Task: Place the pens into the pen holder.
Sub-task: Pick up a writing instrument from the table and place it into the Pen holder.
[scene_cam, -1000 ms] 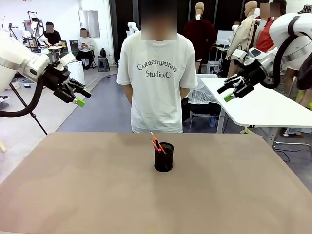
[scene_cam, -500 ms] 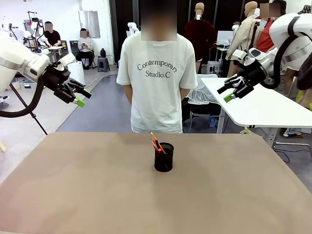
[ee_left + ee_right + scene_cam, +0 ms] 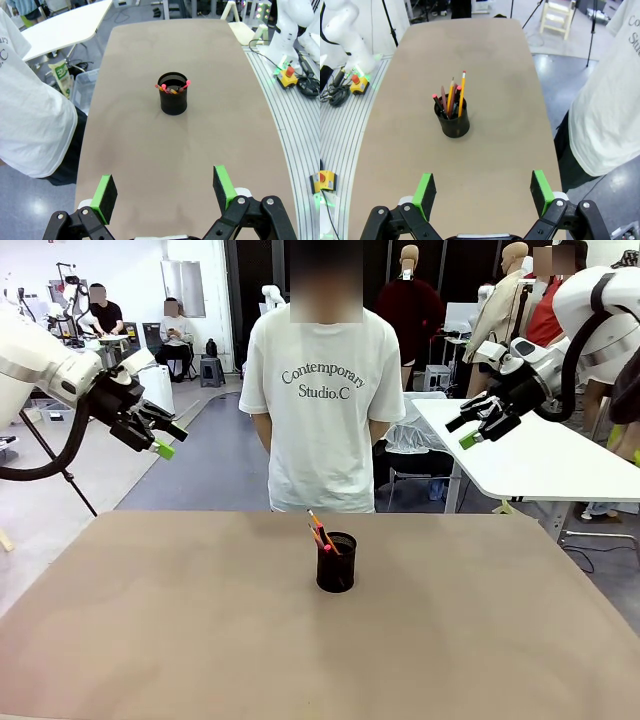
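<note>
The black pen holder stands on the tan table near its middle, with the pens upright inside it. The right wrist view shows the pens leaning in the pen holder: a yellow-orange pencil, a pinkish-brown pen and a black pen. From the left wrist view the pen holder is seen from above, pen tips at its rim. My left gripper hovers high at the left, open and empty. At the right my right gripper is raised too, open and empty.
A person in a white T-shirt stands at the table's far edge, arms behind the back. A white table lies at the back right. The tan table is bare around the holder.
</note>
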